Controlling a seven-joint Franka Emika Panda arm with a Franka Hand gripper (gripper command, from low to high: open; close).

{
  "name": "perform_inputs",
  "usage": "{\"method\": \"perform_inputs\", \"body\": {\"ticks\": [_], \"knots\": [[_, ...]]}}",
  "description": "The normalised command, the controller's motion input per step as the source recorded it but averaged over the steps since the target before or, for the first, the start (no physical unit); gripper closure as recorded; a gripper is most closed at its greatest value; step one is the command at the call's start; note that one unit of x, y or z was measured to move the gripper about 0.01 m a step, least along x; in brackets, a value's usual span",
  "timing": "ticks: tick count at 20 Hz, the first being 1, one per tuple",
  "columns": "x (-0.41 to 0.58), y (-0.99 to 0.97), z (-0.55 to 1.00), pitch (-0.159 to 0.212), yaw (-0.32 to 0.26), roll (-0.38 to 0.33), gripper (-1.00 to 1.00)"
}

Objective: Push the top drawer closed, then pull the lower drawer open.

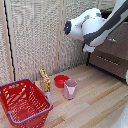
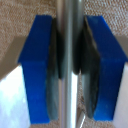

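In the wrist view my gripper [image 2: 64,65] has its blue fingers [image 2: 35,65] and black pads pressed on both sides of a slim silver bar handle [image 2: 68,30]. In the exterior view the dark brown cabinet stands at the right, and my arm [image 1: 92,27] reaches to the level of the top drawer [image 1: 120,44]. The fingers themselves are hidden behind the wrist there. Below it sits the lower drawer [image 1: 111,64], whose silver handle [image 1: 106,60] is free. I cannot tell from this angle how far either drawer stands out.
On the wooden floor at the exterior view's left are a red wire basket [image 1: 24,102], a yellow and red packet [image 1: 45,80], a red bowl [image 1: 61,80] and a pink cup [image 1: 70,89]. A beige woven screen [image 1: 35,35] forms the back wall.
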Motion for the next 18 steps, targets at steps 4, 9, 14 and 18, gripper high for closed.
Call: {"method": "perform_inputs", "body": {"ticks": [4, 9, 14, 18], "knots": [[-0.052, -0.71, 0.51, -0.024, 0.158, 0.000, 1.00], [-0.065, -0.62, 0.40, -0.011, 0.190, 0.000, 1.00], [-0.089, -0.68, 0.32, -0.014, 0.168, 0.000, 1.00], [-0.113, -0.71, 0.31, -0.031, 0.149, -0.004, 1.00]]}}
